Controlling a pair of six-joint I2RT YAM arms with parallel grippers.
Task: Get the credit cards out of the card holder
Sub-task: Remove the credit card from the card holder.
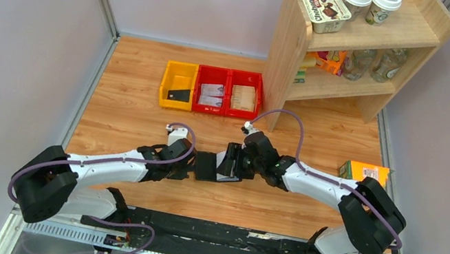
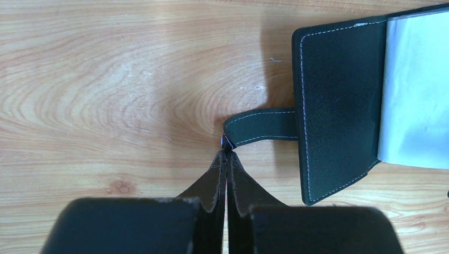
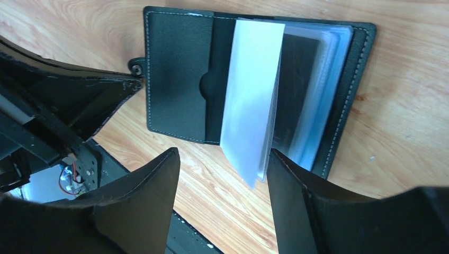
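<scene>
The left gripper was closed on the tip of the black strap tab; the right gripper was held with its fingers spread. At its twelve o'clock, the small black leather-like bifold card holder was laid open on the table, its clear plastic sleeves lifted.

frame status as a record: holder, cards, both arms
card holder: open, flat on table
strap tab: tip pinched by left gripper, fingers shut
right gripper: open, fingers either side of clear sleeves
credit cards: a dark one shows inside the sleeves
</scene>
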